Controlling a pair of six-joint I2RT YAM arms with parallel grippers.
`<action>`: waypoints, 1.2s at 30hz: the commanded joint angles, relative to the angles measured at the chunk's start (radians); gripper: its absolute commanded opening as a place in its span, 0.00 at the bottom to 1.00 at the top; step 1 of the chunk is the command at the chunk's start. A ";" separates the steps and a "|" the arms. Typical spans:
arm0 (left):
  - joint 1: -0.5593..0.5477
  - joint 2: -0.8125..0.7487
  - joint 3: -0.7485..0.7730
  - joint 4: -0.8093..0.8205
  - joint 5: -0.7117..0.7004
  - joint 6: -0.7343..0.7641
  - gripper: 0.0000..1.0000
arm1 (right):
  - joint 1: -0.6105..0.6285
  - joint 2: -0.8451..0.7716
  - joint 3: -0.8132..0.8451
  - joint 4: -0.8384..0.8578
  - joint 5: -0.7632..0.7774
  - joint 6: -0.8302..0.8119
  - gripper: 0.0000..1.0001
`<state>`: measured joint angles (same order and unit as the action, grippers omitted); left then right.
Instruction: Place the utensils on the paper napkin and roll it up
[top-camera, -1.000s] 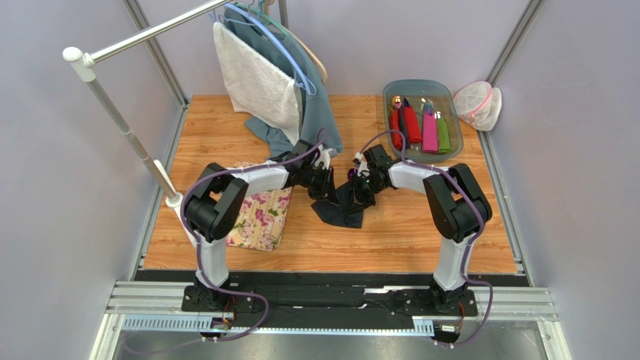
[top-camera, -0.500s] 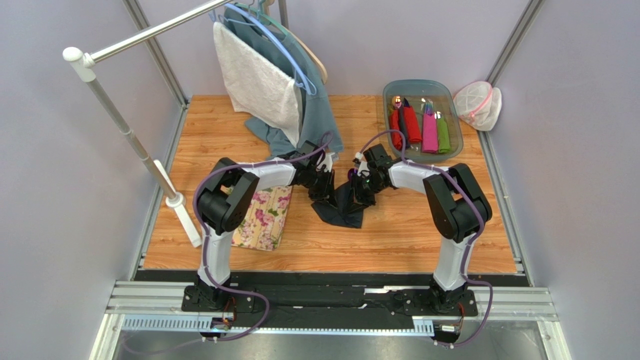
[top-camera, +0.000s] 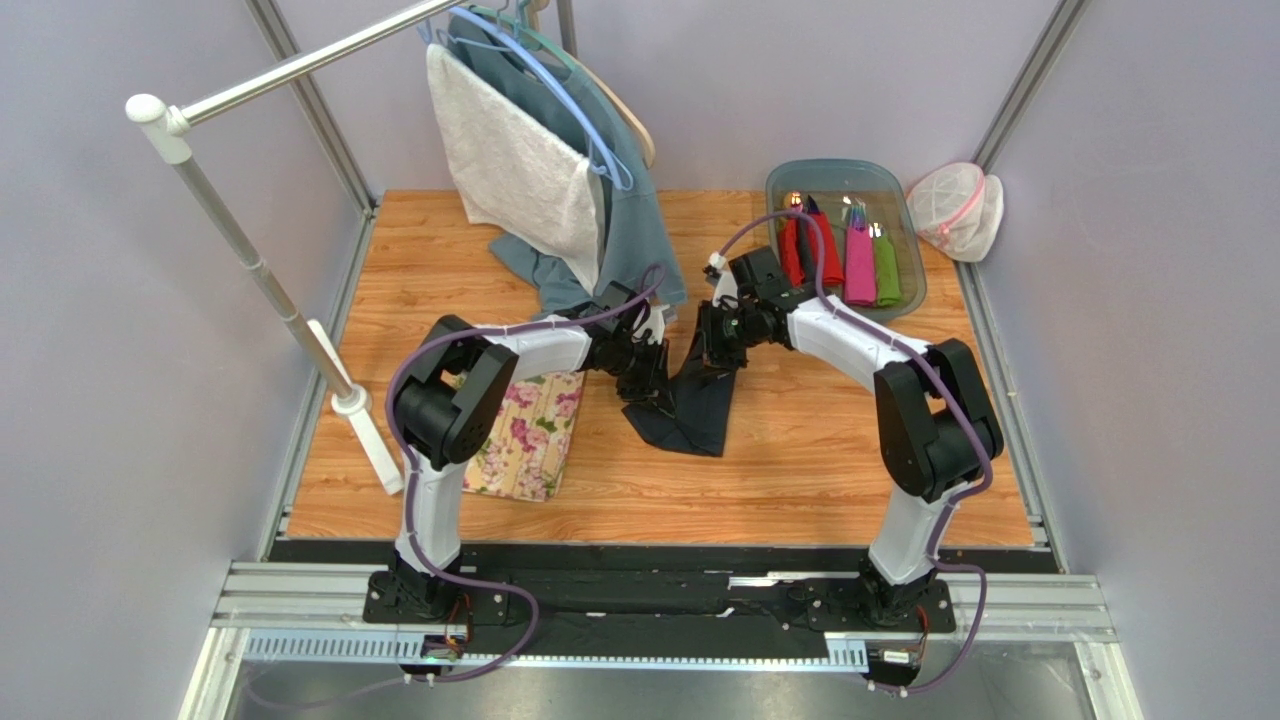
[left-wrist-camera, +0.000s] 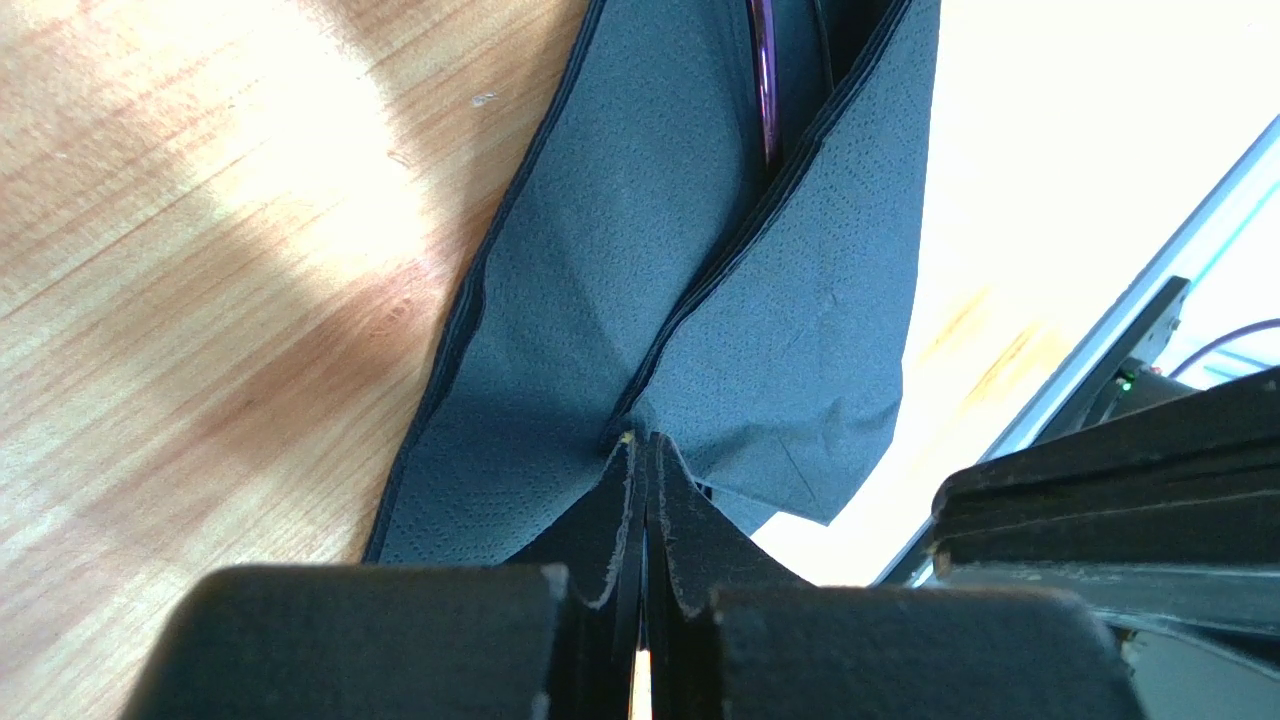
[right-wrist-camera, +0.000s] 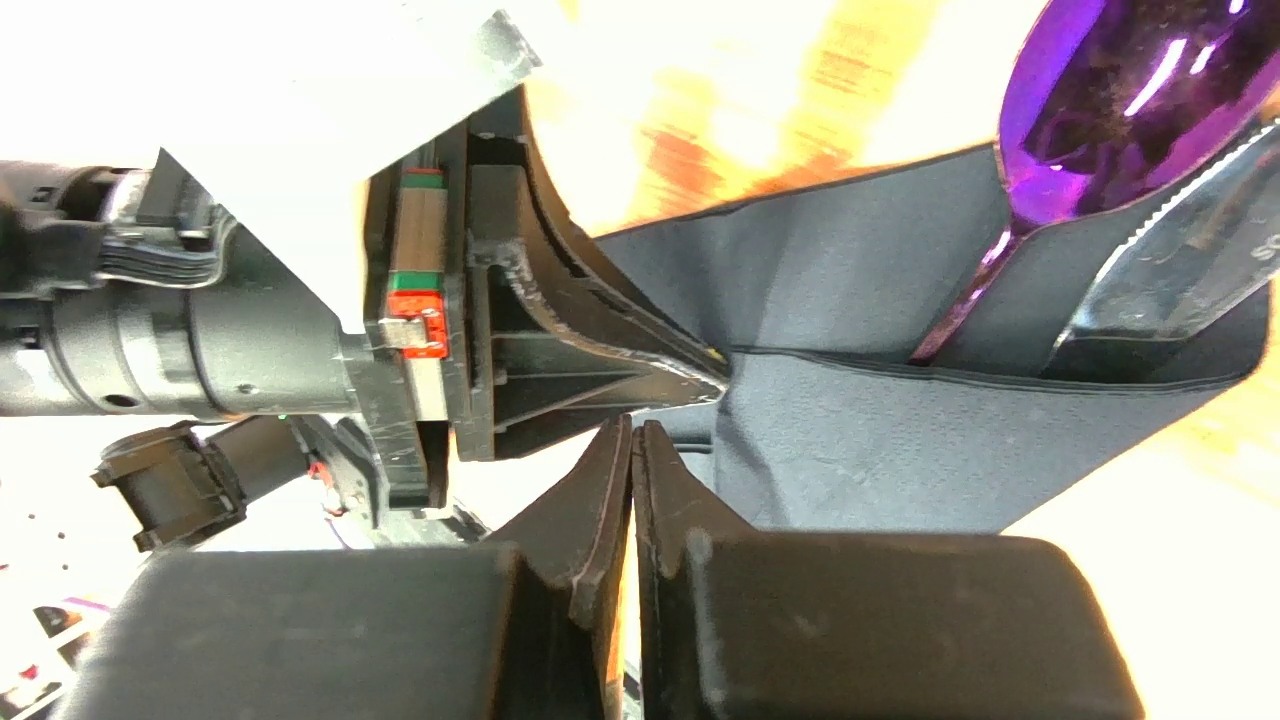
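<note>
On the wooden bench (top-camera: 842, 450), the left gripper (top-camera: 649, 378) is pinched closed on the left edge of the dark napkin (top-camera: 700, 408). Just beside it, the right gripper (top-camera: 709, 338) is closed on nothing above the napkin. A purple spoon (right-wrist-camera: 1120, 90) lies in the folds.

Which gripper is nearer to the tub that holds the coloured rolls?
Right. The right gripper is close to the near left corner of the tub; the left gripper lies beyond it, farther left.
</note>
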<state>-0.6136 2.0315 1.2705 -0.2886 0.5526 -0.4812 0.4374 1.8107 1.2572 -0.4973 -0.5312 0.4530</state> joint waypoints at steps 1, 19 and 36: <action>-0.002 -0.008 -0.008 -0.052 -0.046 0.041 0.00 | 0.001 -0.014 0.011 -0.035 0.040 -0.046 0.06; -0.002 -0.014 -0.019 -0.043 -0.046 0.035 0.00 | 0.026 0.084 0.019 -0.038 0.200 -0.140 0.04; -0.009 -0.189 -0.108 0.163 0.053 -0.002 0.14 | 0.057 0.144 -0.058 0.005 0.185 -0.204 0.02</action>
<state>-0.6121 1.9366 1.1580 -0.2234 0.5636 -0.4839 0.4831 1.9358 1.2453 -0.5133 -0.3515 0.2871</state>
